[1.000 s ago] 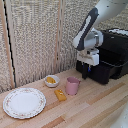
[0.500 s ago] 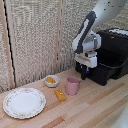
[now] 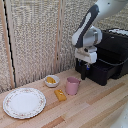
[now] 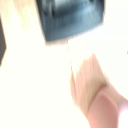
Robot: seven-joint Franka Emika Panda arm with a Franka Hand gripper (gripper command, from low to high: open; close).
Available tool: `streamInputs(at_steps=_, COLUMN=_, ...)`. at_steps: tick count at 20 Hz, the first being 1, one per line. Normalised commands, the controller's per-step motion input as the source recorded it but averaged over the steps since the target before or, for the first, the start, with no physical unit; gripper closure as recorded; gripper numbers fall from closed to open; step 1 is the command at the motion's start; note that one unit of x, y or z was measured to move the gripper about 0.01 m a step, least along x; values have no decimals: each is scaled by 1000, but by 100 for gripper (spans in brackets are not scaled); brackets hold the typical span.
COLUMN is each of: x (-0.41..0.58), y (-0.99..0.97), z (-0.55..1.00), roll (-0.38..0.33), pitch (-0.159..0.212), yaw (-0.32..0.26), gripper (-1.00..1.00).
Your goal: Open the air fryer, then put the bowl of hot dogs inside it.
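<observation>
Gripper hangs at the air fryer drawer's front on the exterior view's right; its jaws are apart. My worry is clipping the pink cup when heading left for the bowl.

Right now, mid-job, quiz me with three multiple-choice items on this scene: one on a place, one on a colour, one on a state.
1. Where does the bowl stand?
A. inside the air fryer
B. on the table, between the plate and the cup
C. on the plate

2. What colour is the cup?
A. pink
B. green
C. black

3. How is the air fryer drawer?
A. pulled out
B. pushed in flush
C. lying on the table

Answers: 1 B, the bowl sits on the wooden table behind the plate, beside the cup. 2 A, its wall is plainly pink. 3 A, the drawer juts forward from the black body, by the gripper.
</observation>
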Motion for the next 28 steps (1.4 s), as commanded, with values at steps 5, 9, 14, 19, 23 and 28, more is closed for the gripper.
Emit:
streamInputs(at_steps=5, x=224, y=283, z=353, roll=111, pitch=-4, yaw=166, gripper=-100)
streamInputs(at_steps=9, x=309, y=265, z=124, roll=147, pitch=0, yaw=203, gripper=-100)
streamInputs(at_steps=14, x=291, y=334, z=8, roll=152, pitch=-1, yaw=188, gripper=-100)
streamInputs(at_steps=19, x=237, y=423, z=-61, roll=192, pitch=-28, yaw=153, gripper=-100)
streamInputs(at_steps=23, x=242, y=447, z=-88, roll=186, pitch=-17, yaw=151, gripper=-100)
streamInputs(at_steps=28, x=234, y=426, z=-145, roll=171, pitch=0, yaw=171, gripper=-100)
